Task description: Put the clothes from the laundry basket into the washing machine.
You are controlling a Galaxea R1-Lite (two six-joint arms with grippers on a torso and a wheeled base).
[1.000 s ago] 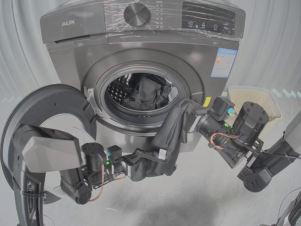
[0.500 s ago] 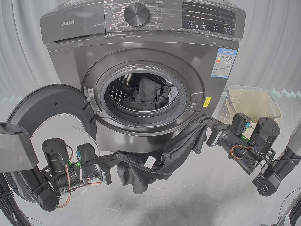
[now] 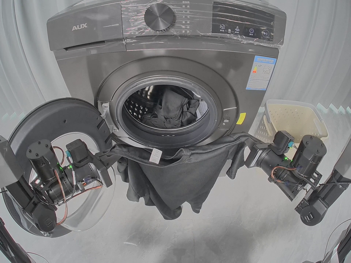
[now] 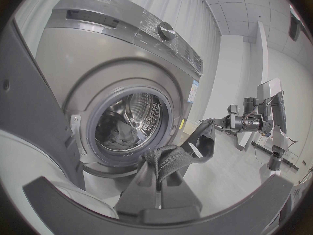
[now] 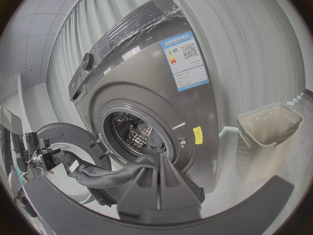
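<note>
Two grippers hold a dark garment spread out in front of the open washing machine.

The left gripper [image 3: 111, 152] and the right gripper [image 3: 251, 142] each have their jaws clenched on one end of the dark garment [image 3: 175, 172]. It hangs between them, just below the round opening of the washing machine [image 3: 91, 66]. More dark clothes [image 3: 172, 110] lie inside the drum. The door [image 3: 62, 115] stands open on the left. The cream laundry basket [image 3: 296, 115] sits on the floor to the right of the machine.

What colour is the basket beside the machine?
The basket is cream, with perforated walls; the right wrist view shows it best.
</note>
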